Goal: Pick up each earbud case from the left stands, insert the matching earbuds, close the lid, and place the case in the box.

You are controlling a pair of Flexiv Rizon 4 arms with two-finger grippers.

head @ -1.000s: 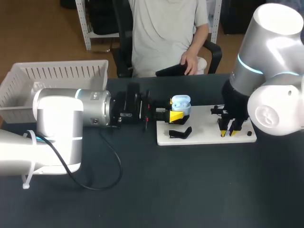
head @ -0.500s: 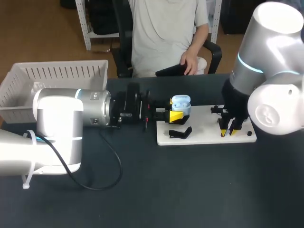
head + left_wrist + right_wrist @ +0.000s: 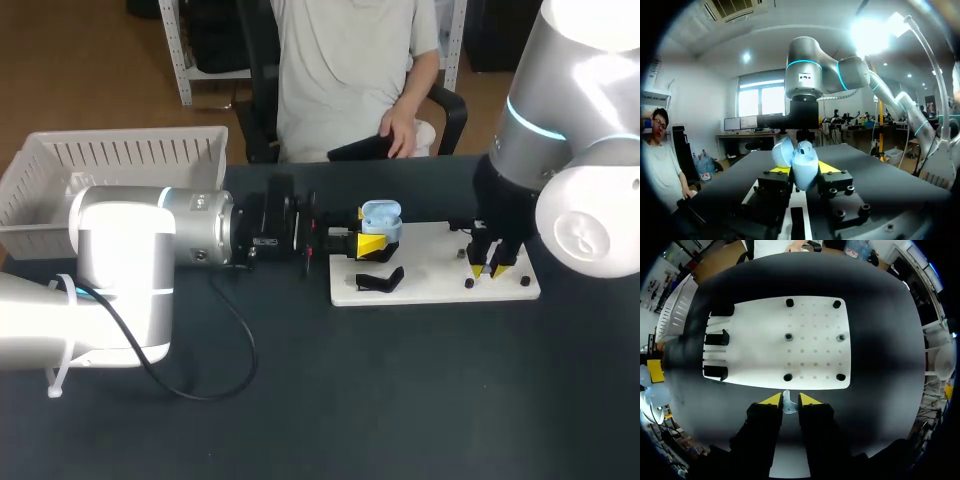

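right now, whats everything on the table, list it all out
white slatted plastic basket: one, white, at the table's far left corner
white flat board: one, white, right of the middle
black stands: three, black, along the board's end nearest the left arm
small round pegs: six, four black and two grey, on the board's other half
light blue earbud case: one, lid open, held over the board's left end
small pale earbud: one, whitish, between the right gripper's tips
black cable: one, looped on the dark table
left gripper: shut on the case
right gripper: shut on the earbud, above the board's right end
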